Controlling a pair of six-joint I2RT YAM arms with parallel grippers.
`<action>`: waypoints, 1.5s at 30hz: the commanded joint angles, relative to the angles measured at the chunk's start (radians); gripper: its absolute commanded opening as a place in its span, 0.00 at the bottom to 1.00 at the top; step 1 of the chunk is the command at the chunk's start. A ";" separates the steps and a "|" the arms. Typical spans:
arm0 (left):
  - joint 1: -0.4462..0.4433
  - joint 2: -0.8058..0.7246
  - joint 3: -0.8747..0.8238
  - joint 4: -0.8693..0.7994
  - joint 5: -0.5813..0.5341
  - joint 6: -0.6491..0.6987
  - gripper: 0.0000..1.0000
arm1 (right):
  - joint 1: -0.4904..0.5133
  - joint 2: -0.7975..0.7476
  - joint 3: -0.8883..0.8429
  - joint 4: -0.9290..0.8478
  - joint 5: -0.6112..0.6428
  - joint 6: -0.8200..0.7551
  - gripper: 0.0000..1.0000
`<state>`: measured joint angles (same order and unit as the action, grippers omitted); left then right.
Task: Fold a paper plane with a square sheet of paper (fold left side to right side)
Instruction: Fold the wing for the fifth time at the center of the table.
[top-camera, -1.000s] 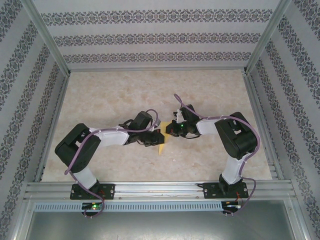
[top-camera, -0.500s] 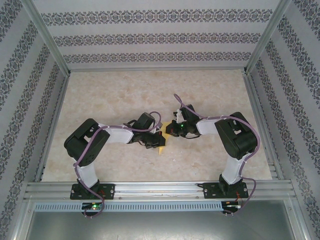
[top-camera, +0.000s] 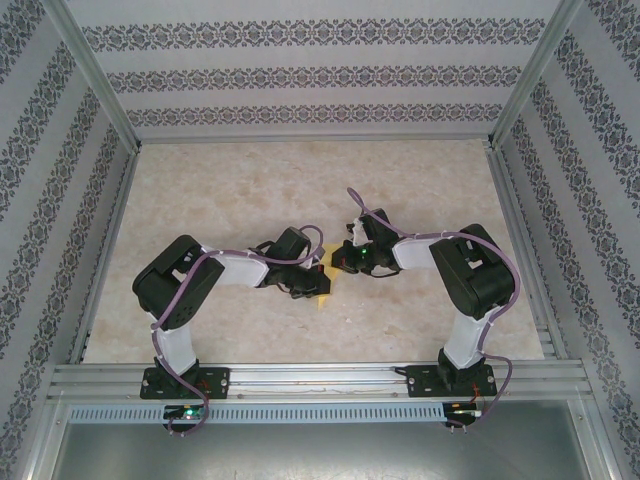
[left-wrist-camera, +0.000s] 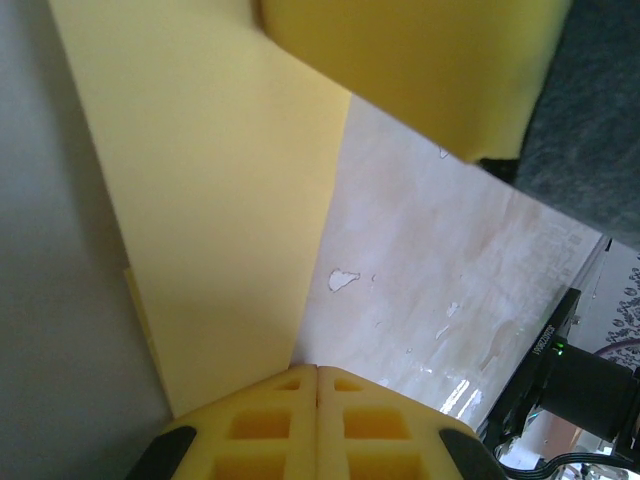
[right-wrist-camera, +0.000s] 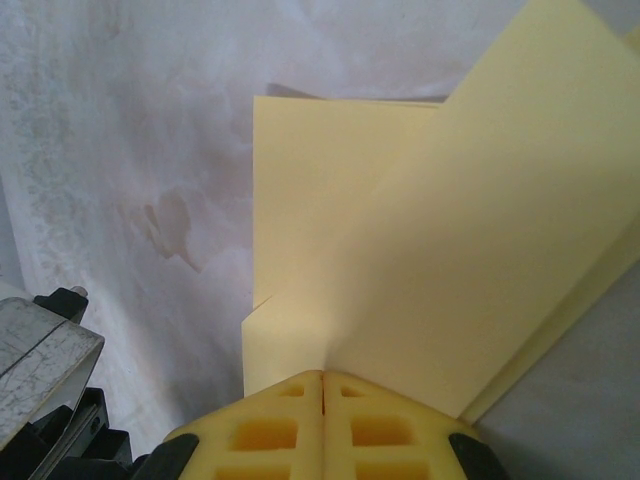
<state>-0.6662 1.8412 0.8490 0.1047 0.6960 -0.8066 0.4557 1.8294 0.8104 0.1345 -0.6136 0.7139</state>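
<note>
The left gripper (top-camera: 312, 284) and right gripper (top-camera: 342, 260) meet tip to tip near the middle of the marbled table (top-camera: 250, 190). The yellow paper sheet (top-camera: 323, 298) is between them, and a small piece of it shows just below the left fingers.

From the left wrist, the left gripper (left-wrist-camera: 317, 368) has its 2 yellow pads pressed together with no gap. The paper sheet (left-wrist-camera: 220, 200) comes up from the pad tips as a long flat panel, leaning away to the left of the fingers. A second yellow flap (left-wrist-camera: 400, 70) hangs above and ahead of them; whether it is paper or a pad cannot be told. A black part of the right arm (left-wrist-camera: 575, 385) sits to the right of the fingers.

From the right wrist, the right gripper (right-wrist-camera: 322, 374) is also fully closed. The paper sheet (right-wrist-camera: 450, 250) fans out from its tips, pinched at the near edge. 1 broad layer rises to the right of the fingers, and a lower layer (right-wrist-camera: 300, 200) lies straight ahead on the table, with a crease between them.
</note>
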 joint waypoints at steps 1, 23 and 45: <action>-0.008 -0.009 -0.042 -0.033 -0.012 0.028 0.04 | -0.002 0.039 -0.022 -0.136 0.099 -0.039 0.00; -0.093 -0.106 -0.205 0.003 -0.041 -0.036 0.04 | -0.012 0.033 -0.013 -0.174 0.112 -0.059 0.00; -0.044 -0.272 -0.096 -0.117 -0.082 0.019 0.04 | -0.002 0.001 -0.013 -0.168 0.094 -0.050 0.00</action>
<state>-0.7372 1.5681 0.7097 0.0448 0.6178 -0.8333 0.4553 1.8206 0.8249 0.0814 -0.6014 0.6765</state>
